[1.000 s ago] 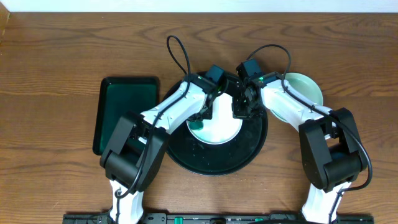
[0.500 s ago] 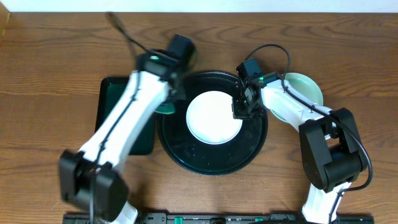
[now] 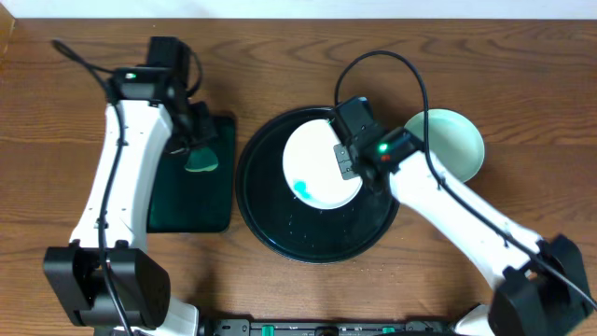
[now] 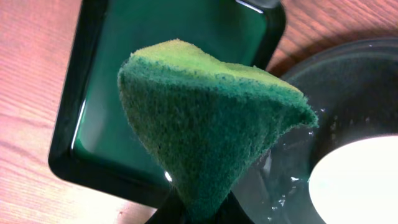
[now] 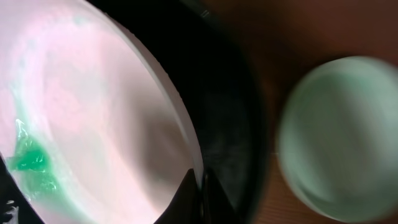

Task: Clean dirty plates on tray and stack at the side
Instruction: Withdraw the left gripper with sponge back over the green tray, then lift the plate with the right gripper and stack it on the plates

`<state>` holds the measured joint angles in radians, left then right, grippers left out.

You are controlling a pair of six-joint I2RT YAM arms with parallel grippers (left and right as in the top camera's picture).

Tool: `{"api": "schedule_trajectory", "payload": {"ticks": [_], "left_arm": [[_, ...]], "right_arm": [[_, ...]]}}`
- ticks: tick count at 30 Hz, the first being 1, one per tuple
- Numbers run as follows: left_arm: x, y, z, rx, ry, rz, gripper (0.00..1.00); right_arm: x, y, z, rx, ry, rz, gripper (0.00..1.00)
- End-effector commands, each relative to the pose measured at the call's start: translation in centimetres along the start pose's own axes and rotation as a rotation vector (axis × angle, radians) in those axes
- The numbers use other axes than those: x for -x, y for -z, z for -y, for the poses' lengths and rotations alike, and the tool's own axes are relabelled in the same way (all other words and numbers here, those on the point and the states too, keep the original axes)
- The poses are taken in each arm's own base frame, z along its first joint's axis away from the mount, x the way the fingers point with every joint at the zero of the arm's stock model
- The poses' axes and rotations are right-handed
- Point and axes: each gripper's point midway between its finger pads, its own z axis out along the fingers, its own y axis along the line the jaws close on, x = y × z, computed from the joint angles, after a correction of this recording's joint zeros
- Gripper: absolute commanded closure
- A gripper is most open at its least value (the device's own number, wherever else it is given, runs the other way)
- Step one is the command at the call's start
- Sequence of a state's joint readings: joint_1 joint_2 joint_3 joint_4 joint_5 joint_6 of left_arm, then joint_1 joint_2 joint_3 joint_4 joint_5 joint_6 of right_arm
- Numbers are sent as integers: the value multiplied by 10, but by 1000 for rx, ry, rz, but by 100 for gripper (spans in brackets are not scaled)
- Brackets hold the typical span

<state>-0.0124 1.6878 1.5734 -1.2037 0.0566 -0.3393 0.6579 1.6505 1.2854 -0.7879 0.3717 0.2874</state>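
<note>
My left gripper (image 4: pixel 200 214) clamps the green scouring sponge (image 4: pixel 205 124) clear over the rectangular black tray (image 3: pixel 187 201). My right gripper (image 5: pixel 198 193) seemingly pinches the rim of the smeared white round plate (image 3: pixel 317 168) to lift it.

My overhead camera looks straight down on the whole table (image 3: pixel 75 93). The left wrist view sits close behind the sponge (image 4: pixel 205 118), facing the rectangular tray (image 4: pixel 174 37). The right wrist view hugs the smeared plate (image 5: pixel 93 112), blurred. All three share the round black tray (image 3: pixel 256 201).

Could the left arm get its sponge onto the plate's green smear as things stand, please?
Probably yes: the smear lies uncovered on the plate's left side; the right gripper holds the opposite rim.
</note>
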Motion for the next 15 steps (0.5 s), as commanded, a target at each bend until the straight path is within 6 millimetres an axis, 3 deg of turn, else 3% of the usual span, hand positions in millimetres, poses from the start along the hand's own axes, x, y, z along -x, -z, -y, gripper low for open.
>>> {"api": "schedule_trajectory", "payload": {"ticks": [1,6,15], "left_arm": [[1,1,-9,-33,18,-17,93],[6,1,-17,-31,45,-10,93],[7,1,-17,-32,45,-7,93]], "right_arm": [[21,34,36,-292,46,155,99],[36,80,42,-545,173,304,99],[45,150,27,-849,288,514,99]]}}
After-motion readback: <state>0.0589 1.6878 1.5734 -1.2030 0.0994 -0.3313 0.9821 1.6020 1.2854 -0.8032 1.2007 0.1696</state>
